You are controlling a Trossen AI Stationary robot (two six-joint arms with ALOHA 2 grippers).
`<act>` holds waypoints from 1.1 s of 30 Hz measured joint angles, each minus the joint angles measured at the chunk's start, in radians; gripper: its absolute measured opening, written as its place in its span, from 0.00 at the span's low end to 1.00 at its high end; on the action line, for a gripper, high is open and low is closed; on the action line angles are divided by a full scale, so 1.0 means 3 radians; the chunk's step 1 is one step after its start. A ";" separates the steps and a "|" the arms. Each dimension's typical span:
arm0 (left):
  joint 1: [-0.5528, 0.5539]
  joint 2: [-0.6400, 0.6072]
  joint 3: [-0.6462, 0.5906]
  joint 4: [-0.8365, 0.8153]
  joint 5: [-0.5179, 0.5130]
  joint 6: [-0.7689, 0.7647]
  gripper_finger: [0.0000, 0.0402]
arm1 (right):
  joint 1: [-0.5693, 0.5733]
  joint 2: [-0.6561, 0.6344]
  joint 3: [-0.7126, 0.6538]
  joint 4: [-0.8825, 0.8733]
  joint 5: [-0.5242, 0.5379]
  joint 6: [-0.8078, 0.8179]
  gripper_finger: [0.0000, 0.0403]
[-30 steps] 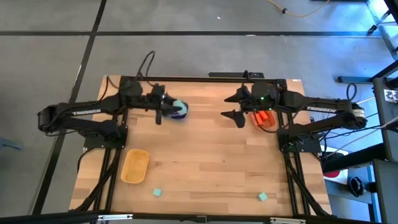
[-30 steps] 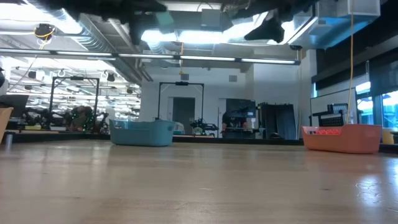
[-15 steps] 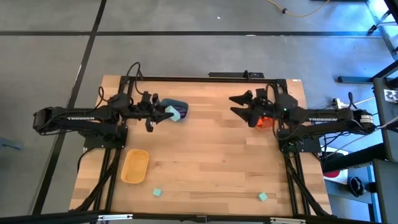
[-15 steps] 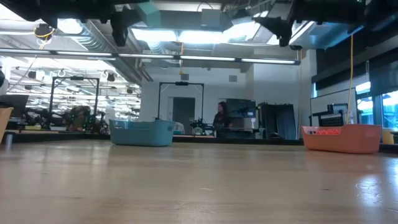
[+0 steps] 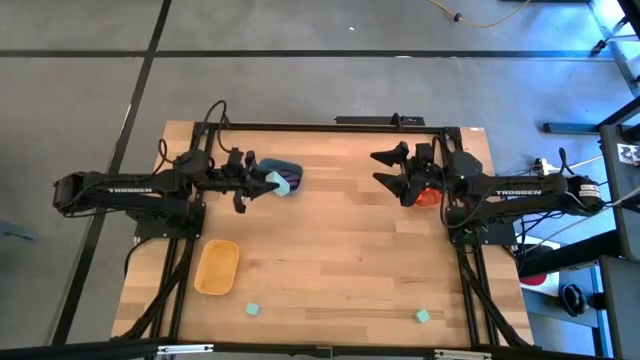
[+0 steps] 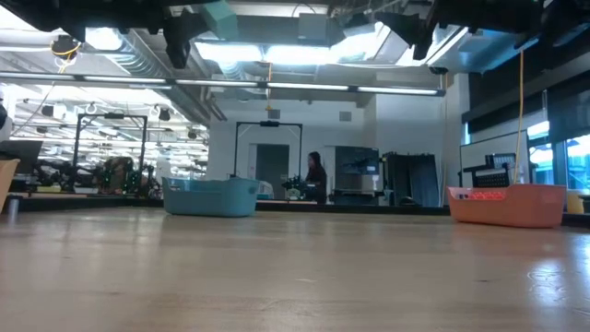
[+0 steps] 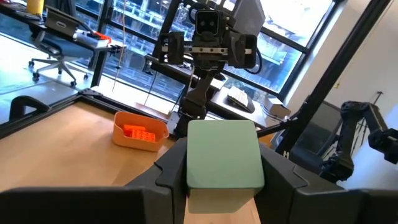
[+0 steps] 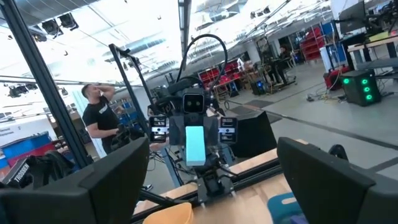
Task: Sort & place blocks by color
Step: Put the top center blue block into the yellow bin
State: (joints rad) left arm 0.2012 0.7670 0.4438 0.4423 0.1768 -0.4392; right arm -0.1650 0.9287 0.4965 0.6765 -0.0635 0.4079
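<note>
High view: left tool [image 5: 268, 183] raised over the desk [image 5: 330, 250], just beside the blue tub [image 5: 286, 174] at the far left area, clamped on a mint-green block [image 5: 272, 180]. Right tool [image 5: 392, 170] hangs near the orange tub [image 5: 428, 192] on the far right side, fingers spread wide, nothing between them. Orange-red blocks [image 5: 426, 188] partly visible in that tub under the arm. Yellow tub [image 5: 217, 267] sits on the near left part. Two more mint-green blocks lie loose on the near edge of the desk, one [image 5: 254, 310] just beside the yellow tub, the other [image 5: 424, 317] well apart to the right.

Low view: both arms show only along the top edge; the held mint-green block [image 6: 221, 17] is high above the desk. Blue tub [image 6: 210, 196] and orange tub [image 6: 507, 205] stand far back, well apart. A person [image 6: 315, 177] stands in the room behind.

Left wrist view: mint-green block [image 7: 224, 163] gripped between the two dark fingers [image 7: 166, 174], upright. Orange tub [image 7: 140, 130] with orange-red blocks [image 7: 139, 132] beyond, right arm facing.

Right wrist view: own fingers [image 8: 115, 177] wide apart and empty; left arm opposite holding the mint-green block [image 8: 194, 144]. A person [image 8: 99, 118] stands behind.
</note>
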 joint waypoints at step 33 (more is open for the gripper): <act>-0.0027 0.0001 0.0001 0.0001 0.0034 -0.0051 0.31 | 0.0000 0.0000 0.0001 0.0001 0.0000 0.0007 0.88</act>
State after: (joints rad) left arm 0.1932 0.7673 0.4442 0.4427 0.1870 -0.4546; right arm -0.1650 0.9287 0.4969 0.6769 -0.0635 0.4099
